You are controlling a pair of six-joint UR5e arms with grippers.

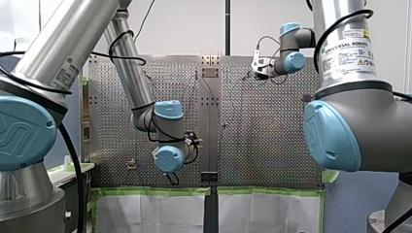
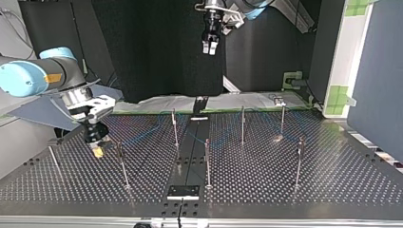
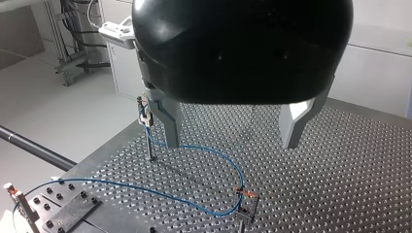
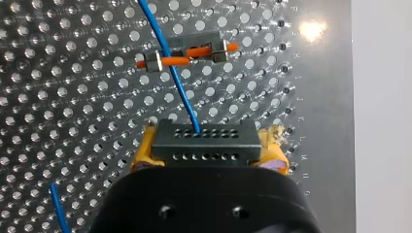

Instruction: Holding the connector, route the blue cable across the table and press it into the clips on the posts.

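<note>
So, my right gripper sits low over the surface, its yellow pads clamped on the dark connector. Just ahead, the blue cable leaves the connector and passes over a clip with an orange bar. Further out it loops across the surface between two posts, running through the clips on their tops. Way back, my left gripper hangs high above the surface, fingers wide apart, well clear of the cable.
</note>
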